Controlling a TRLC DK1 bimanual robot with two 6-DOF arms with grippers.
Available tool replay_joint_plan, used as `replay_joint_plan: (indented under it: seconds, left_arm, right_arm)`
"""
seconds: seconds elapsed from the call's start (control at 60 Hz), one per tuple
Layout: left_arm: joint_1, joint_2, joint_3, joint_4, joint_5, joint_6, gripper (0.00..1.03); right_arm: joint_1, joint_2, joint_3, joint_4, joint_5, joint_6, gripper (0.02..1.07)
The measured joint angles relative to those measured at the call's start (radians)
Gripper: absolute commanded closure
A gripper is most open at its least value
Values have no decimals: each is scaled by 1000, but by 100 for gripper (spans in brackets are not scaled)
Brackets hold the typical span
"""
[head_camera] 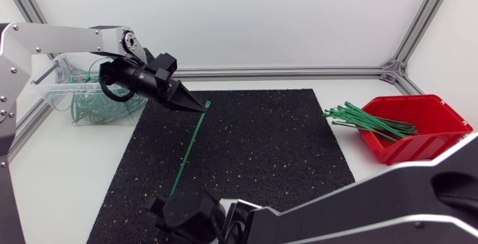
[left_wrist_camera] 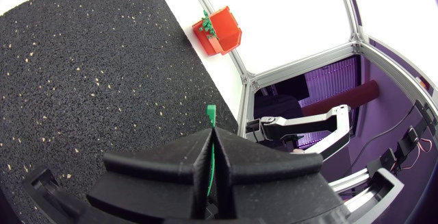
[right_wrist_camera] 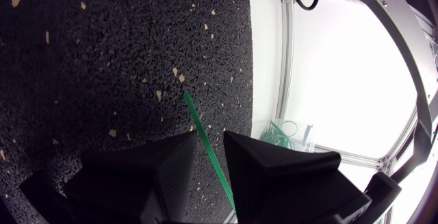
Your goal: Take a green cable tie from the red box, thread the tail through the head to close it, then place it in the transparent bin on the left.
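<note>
My left gripper (head_camera: 196,103) is over the far left part of the black mat (head_camera: 269,147), shut on a green cable tie (head_camera: 190,143) close to its head (left_wrist_camera: 211,113), which pokes out ahead of the fingertips. The tie runs straight across the mat toward the front edge. There its tail (right_wrist_camera: 195,118) passes between the fingers of my right gripper (right_wrist_camera: 209,142), which stand apart with a gap on either side of the strip. The red box (head_camera: 418,128) with several green ties (head_camera: 366,121) sits at the right. The transparent bin (head_camera: 86,98) at the far left holds closed green loops.
The right arm (head_camera: 373,199) comes in from the right and lies along the table's front edge. An aluminium frame rail (head_camera: 299,72) runs behind the mat. White tabletop lies between the mat and the red box.
</note>
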State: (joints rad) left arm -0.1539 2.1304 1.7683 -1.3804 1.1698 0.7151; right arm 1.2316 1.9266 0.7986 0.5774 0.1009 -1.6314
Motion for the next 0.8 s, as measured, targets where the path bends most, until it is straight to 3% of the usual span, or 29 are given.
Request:
replay_joint_plan:
  seconds: [0.8]
  left_arm:
    - [0,0,0,-3,0,0,100]
  right_arm:
    - [8,13,8,27,1,0,80]
